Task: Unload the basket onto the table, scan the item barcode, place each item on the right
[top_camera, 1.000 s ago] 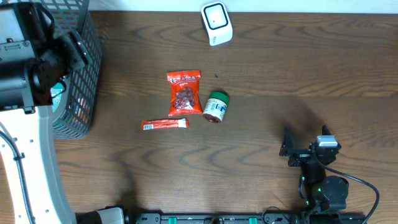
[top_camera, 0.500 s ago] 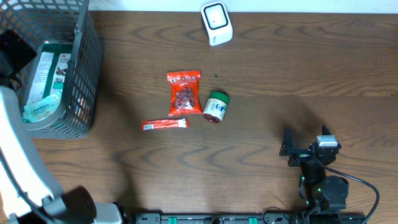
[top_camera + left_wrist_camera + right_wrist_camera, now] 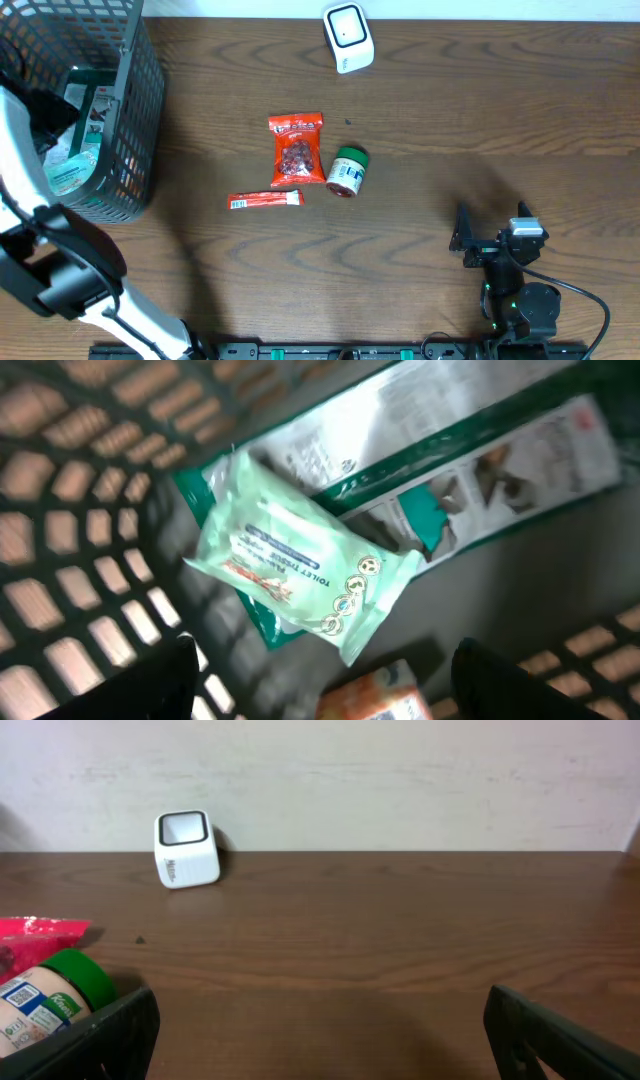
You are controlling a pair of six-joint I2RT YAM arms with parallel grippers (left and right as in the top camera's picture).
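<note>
A white scanner (image 3: 347,37) stands at the table's far edge, also in the right wrist view (image 3: 186,848). My left gripper (image 3: 330,695) is open inside the grey mesh basket (image 3: 135,110). It hangs over a light green wipes pack (image 3: 300,565), a green and white flat package (image 3: 470,460) and an orange box (image 3: 375,700) that lies between its fingers, untouched. My right gripper (image 3: 478,242) rests open and empty low at the right (image 3: 320,1055). A red snack bag (image 3: 297,148), a green-lidded jar (image 3: 348,170) and a red stick packet (image 3: 265,200) lie mid-table.
The basket's mesh walls (image 3: 70,510) close in round the left gripper. The left arm's white link (image 3: 25,170) runs down the table's left edge. The jar (image 3: 50,995) and the snack bag (image 3: 35,932) lie left of the right gripper. Bare wood separates that gripper from the scanner.
The left arm has swung off the basket's top and its gripper has gone down inside. The right arm and the table items have not moved.
</note>
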